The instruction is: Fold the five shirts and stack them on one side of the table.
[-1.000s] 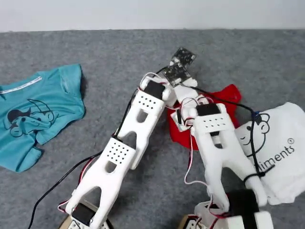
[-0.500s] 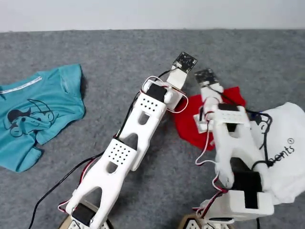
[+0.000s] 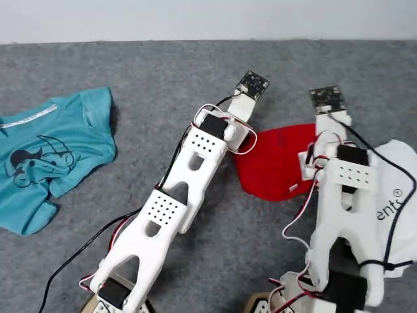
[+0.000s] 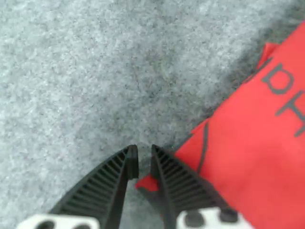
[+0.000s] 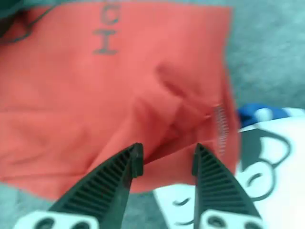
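Observation:
A red shirt (image 3: 277,160) lies flat right of the table's middle. My left gripper (image 4: 144,160) sits at the shirt's left corner with its fingers nearly together, and a tip of the red shirt (image 4: 248,124) shows pinched between them. My right gripper (image 5: 167,160) hangs open just above the red shirt (image 5: 95,105) near its right edge, where the cloth meets a white shirt (image 5: 267,162). That white shirt (image 3: 391,195) lies crumpled at the right, partly under the right arm (image 3: 345,182). A teal shirt (image 3: 45,156) lies spread at the far left.
Grey carpet (image 3: 143,72) covers the table. The left arm (image 3: 176,195) stretches diagonally from the near edge to the middle. Bare carpet lies between the teal shirt and the arms and along the back.
The right arm has swung to the right, away from the left arm, and more of the red shirt shows now. The left arm has stayed put over the last half second.

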{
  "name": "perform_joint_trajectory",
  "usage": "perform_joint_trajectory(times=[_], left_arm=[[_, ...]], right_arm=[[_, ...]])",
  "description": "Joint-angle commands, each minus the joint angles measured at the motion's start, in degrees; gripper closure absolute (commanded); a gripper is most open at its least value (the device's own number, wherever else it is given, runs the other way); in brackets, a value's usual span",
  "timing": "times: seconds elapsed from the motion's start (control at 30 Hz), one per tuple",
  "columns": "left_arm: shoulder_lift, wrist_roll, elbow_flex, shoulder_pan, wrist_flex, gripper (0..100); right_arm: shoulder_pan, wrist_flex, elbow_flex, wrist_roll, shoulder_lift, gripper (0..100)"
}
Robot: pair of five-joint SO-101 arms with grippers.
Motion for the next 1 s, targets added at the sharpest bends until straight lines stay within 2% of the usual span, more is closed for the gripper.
perform_joint_trajectory(times=[0.0,0.13,0.33,0.53,0.83,0.97], left_arm=[[-0.9,-0.8,-3.7,0.4,-0.6,95],[-0.9,-0.8,-3.7,0.4,-0.4,95],[-0.9,-0.8,-3.7,0.4,-0.4,95],[-0.9,-0.8,-3.7,0.4,-0.4,95],[-0.9,-0.8,-3.7,0.4,-0.4,95],[-0.9,-0.8,-3.7,0.4,-0.4,95]], right_arm=[[1.7,-8.7,-1.3,-0.4,4.3,80.9],[1.8,-9.1,-11.2,-5.3,14.1,80.7],[1.6,2.1,-34.7,-5.6,29.0,75.4],[1.3,12.8,-52.1,-4.0,45.7,75.1],[-6.4,23.3,-56.4,-2.3,56.1,75.7],[-9.8,25.5,-56.3,3.2,58.3,86.4]])
